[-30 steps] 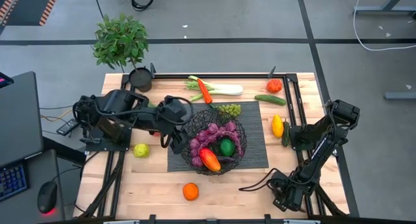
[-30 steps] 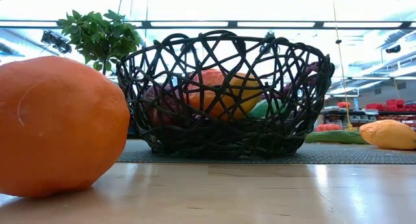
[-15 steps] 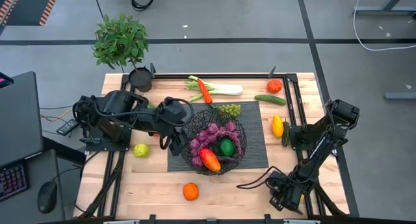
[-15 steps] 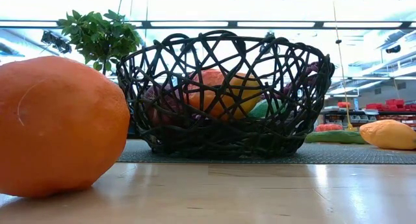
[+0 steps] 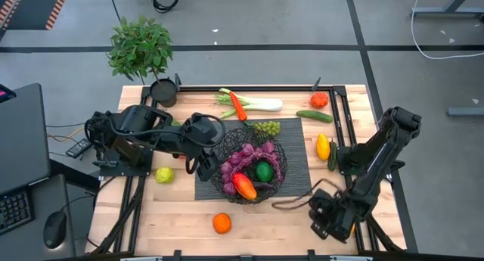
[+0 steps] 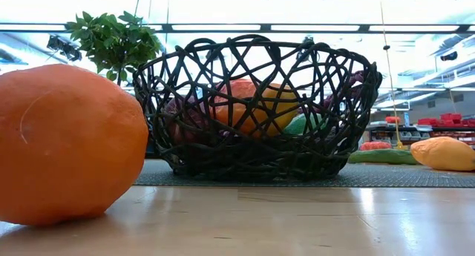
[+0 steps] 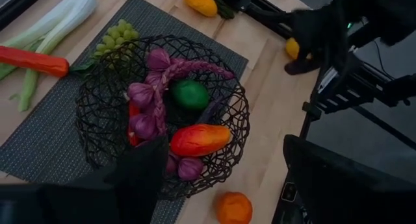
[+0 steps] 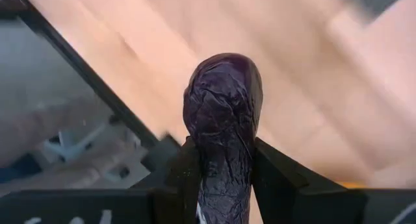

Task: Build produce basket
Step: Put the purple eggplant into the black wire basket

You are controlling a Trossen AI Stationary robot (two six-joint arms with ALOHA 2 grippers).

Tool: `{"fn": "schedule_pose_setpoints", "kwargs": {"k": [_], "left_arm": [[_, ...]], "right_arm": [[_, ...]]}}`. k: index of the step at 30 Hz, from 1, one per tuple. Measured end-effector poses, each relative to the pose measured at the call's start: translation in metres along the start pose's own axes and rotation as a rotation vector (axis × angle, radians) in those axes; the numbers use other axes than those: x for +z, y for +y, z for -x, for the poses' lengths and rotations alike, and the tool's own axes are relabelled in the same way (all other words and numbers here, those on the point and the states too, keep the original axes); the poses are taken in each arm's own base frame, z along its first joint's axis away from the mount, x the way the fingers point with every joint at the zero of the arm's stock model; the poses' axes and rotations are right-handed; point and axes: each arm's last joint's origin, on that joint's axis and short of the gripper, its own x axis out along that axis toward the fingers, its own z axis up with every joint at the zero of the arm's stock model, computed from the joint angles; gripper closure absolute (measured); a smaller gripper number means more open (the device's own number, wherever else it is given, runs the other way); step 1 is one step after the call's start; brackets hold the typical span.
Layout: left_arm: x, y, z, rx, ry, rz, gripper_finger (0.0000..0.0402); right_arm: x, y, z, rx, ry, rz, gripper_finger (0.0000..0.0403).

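- The left pincer [image 5: 203, 164] hangs just beside the wire basket's [image 5: 252, 169] left rim, over the dark mat [image 5: 299, 159]; its own wrist view looks down past its fingers [image 7: 140, 175], which stand apart with nothing between them. Against the earlier high view it has not moved.
- On the desk [image 5: 181, 215] to the left of the mat lies a lemon [image 5: 164, 175], and toward the front edge an orange [image 5: 221, 223]; both are still outside the basket.
- The basket sits in the middle of the mat and already holds purple onions or garlic [image 5: 246, 156], a green round fruit [image 5: 263, 171] and an orange-red pepper [image 5: 243, 186]. I judge the task roughly half done.
- Behind the basket wait a leek [image 5: 257, 104], a red chilli [image 5: 239, 107] lying across it and green grapes [image 5: 266, 128]; farther right are a tomato [image 5: 318, 100] and a cucumber [image 5: 314, 116].
- Near the right edge lies a yellow fruit [image 5: 323, 146], also unpacked.
- The right pincer [image 5: 324, 219] is low at the desk's front right corner, clamped on a purple eggplant [image 8: 223, 107], well apart from the basket. Compared with a second ago, this arm has lifted, so the eggplant looks to be next in.
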Motion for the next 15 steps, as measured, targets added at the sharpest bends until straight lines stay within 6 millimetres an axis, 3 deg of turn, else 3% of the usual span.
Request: {"fn": "schedule_pose_setpoints", "kwargs": {"k": [6, 15], "left_arm": [[0.003, 0.003, -0.001, 0.01, -0.005, 0.012, 0.0092], [0.008, 0.015, 0.011, 0.0, -0.021, 0.054, 0.0092]], "right_arm": [[0.053, 0.008, 0.044, 0.048, -0.183, 0.009, 0.0282], [0.145, 0.025, 0.07, 0.238, -0.368, 0.023, 0.0282]]}}
